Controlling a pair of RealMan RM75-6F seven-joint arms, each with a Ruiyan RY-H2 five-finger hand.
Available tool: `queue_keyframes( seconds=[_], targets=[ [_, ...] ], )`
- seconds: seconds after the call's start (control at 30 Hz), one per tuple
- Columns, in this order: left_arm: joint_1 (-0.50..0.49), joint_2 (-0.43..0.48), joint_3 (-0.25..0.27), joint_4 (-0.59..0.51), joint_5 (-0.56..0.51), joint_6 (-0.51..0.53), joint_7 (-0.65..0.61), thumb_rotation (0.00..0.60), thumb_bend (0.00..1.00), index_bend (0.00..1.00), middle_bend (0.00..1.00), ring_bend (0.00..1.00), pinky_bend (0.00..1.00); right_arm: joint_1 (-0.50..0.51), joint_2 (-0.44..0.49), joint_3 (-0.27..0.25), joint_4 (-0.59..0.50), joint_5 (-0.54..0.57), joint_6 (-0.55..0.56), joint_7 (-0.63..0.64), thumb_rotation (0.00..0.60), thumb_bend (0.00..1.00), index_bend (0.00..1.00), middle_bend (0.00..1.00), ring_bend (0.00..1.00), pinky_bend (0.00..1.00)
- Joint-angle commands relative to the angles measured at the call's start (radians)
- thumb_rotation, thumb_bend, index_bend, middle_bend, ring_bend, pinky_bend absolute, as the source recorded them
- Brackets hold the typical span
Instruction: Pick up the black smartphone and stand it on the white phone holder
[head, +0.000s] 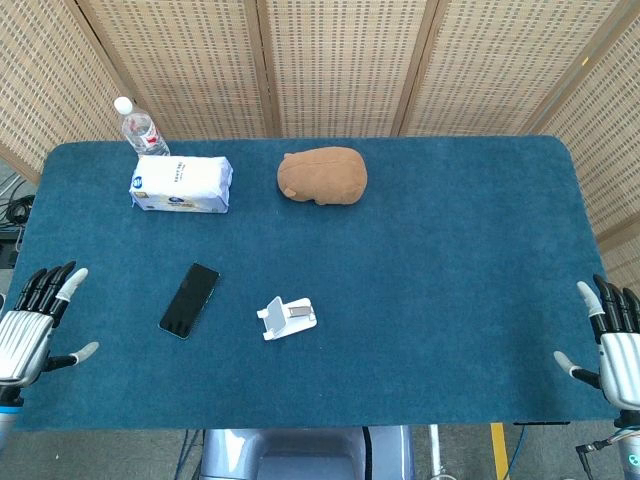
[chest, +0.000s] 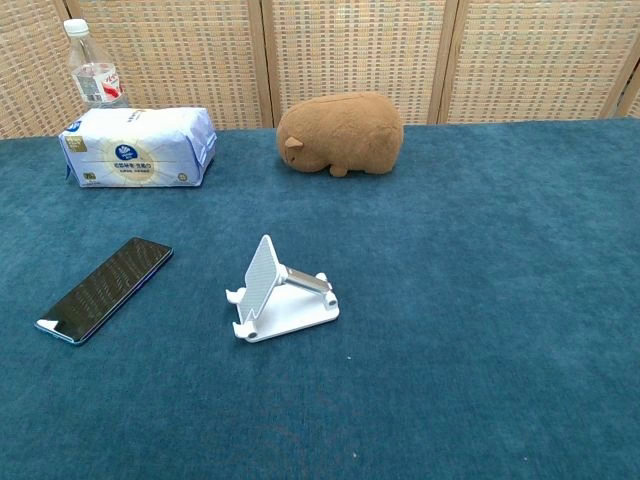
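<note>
Head view: nothing is done yet. The flat black glass smartphone (head: 189, 300) lies on the blue felt tabletop (head: 440, 260), at nine o'clock from the white plastic phone holder (head: 288, 317). The left hand (head: 30, 325) and right hand (head: 612, 340) wait at the edges, fingers spread, holding nothing.

Chest view: the smartphone (chest: 104, 288) lies flat near the empty holder (chest: 281, 292); neither hand shows. Grasping, lifting and standing all remain.

You see a black phone (chest: 104, 288) with a bluish edge, a white holder (chest: 280, 298), a brown plush (chest: 342, 132), a white-and-blue tissue pack (chest: 138, 147), a clear bottle (chest: 92, 72) with a white cap, all on a teal bench (chest: 480, 300).
</note>
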Motion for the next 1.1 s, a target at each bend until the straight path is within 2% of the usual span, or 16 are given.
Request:
queue_keyframes(
  seconds=[0.03,0.33,0.47,0.53,0.57,0.6,0.63,0.7,0.8,0.87,1.1],
  targets=[
    [0.000,0.000,0.000,0.000,0.000,0.000,-0.001,0.600,0.00,0.00,0.00,0.00,0.00,0.000,0.000,0.000,0.000,0.000,0.000,-0.001,0.600,0.10,0.00,0.00,0.00,0.00],
    [-0.002,-0.001,-0.002,0.000,-0.006,-0.007,-0.003,0.600,0.00,0.00,0.00,0.00,0.00,0.000,0.001,-0.002,-0.001,-0.001,-0.001,0.000,0.600,0.10,0.00,0.00,0.00,0.00],
    [-0.023,-0.007,-0.005,0.013,-0.027,-0.054,-0.018,0.600,0.00,0.00,0.00,0.00,0.00,-0.001,0.004,-0.002,-0.006,-0.001,0.000,0.005,0.600,0.10,0.00,0.00,0.00,0.00],
    [-0.048,-0.008,-0.003,0.021,-0.053,-0.121,-0.066,0.600,0.01,0.00,0.00,0.00,0.00,-0.002,0.007,-0.001,-0.007,0.000,0.001,0.011,0.600,0.10,0.00,0.00,0.00,0.00],
    [-0.061,-0.007,-0.002,0.023,-0.064,-0.153,-0.094,0.600,0.06,0.00,0.00,0.00,0.00,-0.002,0.009,0.001,-0.008,0.002,0.002,0.015,0.600,0.10,0.00,0.00,0.00,0.00],
    [-0.078,-0.006,-0.002,0.024,-0.076,-0.195,-0.132,0.600,0.20,0.00,0.00,0.00,0.00,-0.003,0.011,0.001,-0.009,0.003,0.001,0.019,0.600,0.10,0.00,0.00,0.00,0.00],
    [-0.087,-0.005,-0.002,0.025,-0.083,-0.217,-0.154,0.600,0.39,0.00,0.00,0.00,0.00,-0.003,0.011,0.001,-0.009,0.003,0.001,0.021,0.600,0.10,0.00,0.00,0.00,0.00],
    [-0.123,0.001,0.000,0.026,-0.098,-0.298,-0.252,0.600,0.67,0.00,0.00,0.00,0.00,-0.003,0.013,0.001,-0.007,0.004,0.001,0.028,0.600,0.10,0.00,0.00,0.00,0.00],
    [-0.172,0.007,-0.004,0.036,-0.116,-0.398,-0.372,0.600,0.92,0.00,0.00,0.00,0.00,-0.002,0.014,0.001,-0.006,0.005,-0.003,0.036,0.600,0.10,0.00,0.00,0.00,0.00],
    [-0.209,0.002,-0.013,0.052,-0.128,-0.463,-0.456,0.600,0.99,0.00,0.00,0.00,0.00,-0.001,0.015,0.000,-0.005,0.004,-0.006,0.038,0.600,0.10,0.00,0.00,0.00,0.00],
    [-0.316,-0.072,-0.040,0.148,-0.160,-0.644,-0.688,0.600,1.00,0.00,0.00,0.00,0.00,0.001,0.015,0.000,-0.006,0.005,-0.009,0.038,0.600,0.10,0.00,0.00,0.00,0.00]
  ],
)
